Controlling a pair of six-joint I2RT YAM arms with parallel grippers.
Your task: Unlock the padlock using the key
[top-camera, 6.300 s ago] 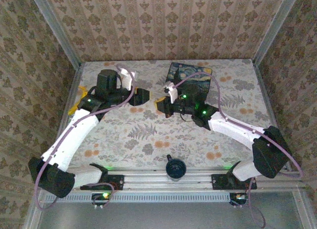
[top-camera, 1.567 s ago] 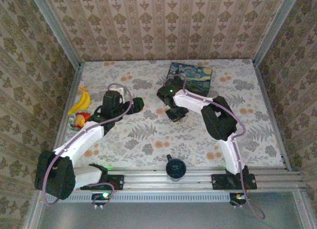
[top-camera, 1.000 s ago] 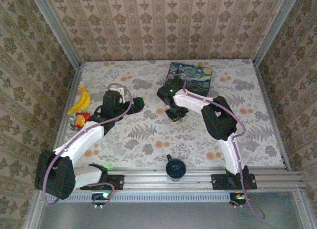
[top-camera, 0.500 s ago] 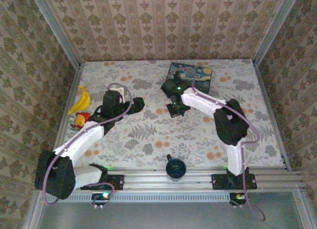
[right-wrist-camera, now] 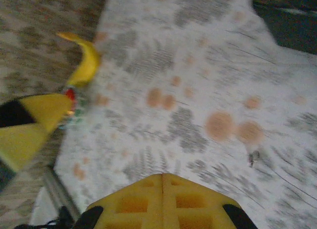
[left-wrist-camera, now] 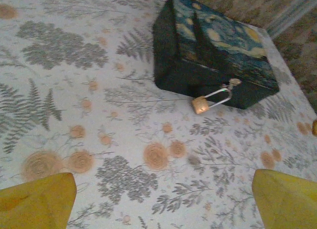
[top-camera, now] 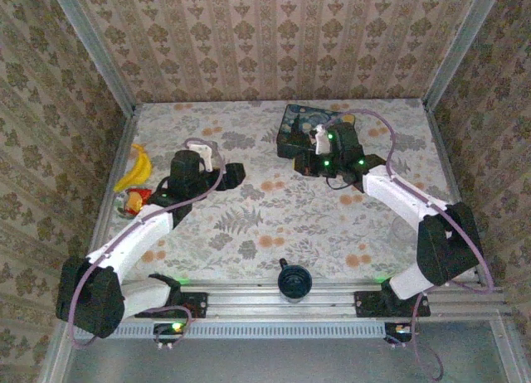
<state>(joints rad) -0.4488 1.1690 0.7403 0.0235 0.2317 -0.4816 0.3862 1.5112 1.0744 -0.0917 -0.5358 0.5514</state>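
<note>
- Left gripper (left-wrist-camera: 161,178): jaws wide apart, holding nothing, over the table (left-wrist-camera: 124,135), apart from the box (left-wrist-camera: 213,45).
- Right gripper (right-wrist-camera: 162,179): its two yellow fingers (right-wrist-camera: 133,204) are pressed together, and I can see nothing between them.
- Padlock (left-wrist-camera: 200,105): hooked by its shackle (left-wrist-camera: 218,95) to the box's front latch (left-wrist-camera: 234,82), brass body lying on the table just beside the box.
- From above, the right arm (top-camera: 398,196) hides part of the box.
- The right wrist view is blurred; a small dark speck (right-wrist-camera: 252,159) on the table can't be made out.

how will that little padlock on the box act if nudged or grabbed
The padlock probably pivots rather than slides, since its shackle is hooked to the box. Being small, smooth metal, it likely feels stiff and may slip from a pinch.
</note>
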